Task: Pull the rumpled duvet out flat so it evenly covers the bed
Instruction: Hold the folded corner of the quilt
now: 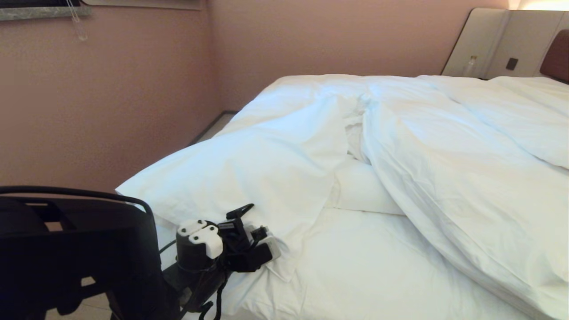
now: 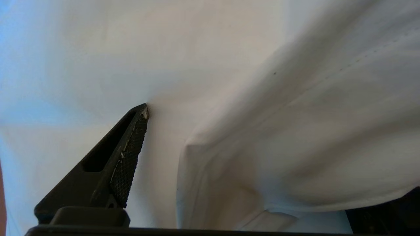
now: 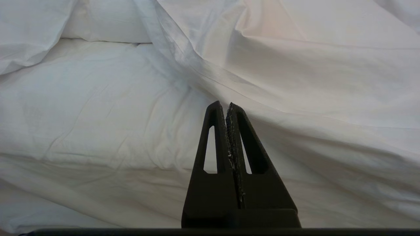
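The left tool (image 1: 251, 222) is seen spread wide at the near left corner of the bed (image 1: 355, 275), one finger (image 2: 128, 154) pressed against the white cloth of a folded-back flap of the duvet (image 1: 444, 178), nothing clamped. The duvet lies bunched across the bed's middle and right, the sheet bared in front. The right tool (image 3: 226, 106) is clenched empty, pointed at the duvet's folds.

Right gripper (image 3: 227, 106) closed, near duvet (image 3: 311, 82)
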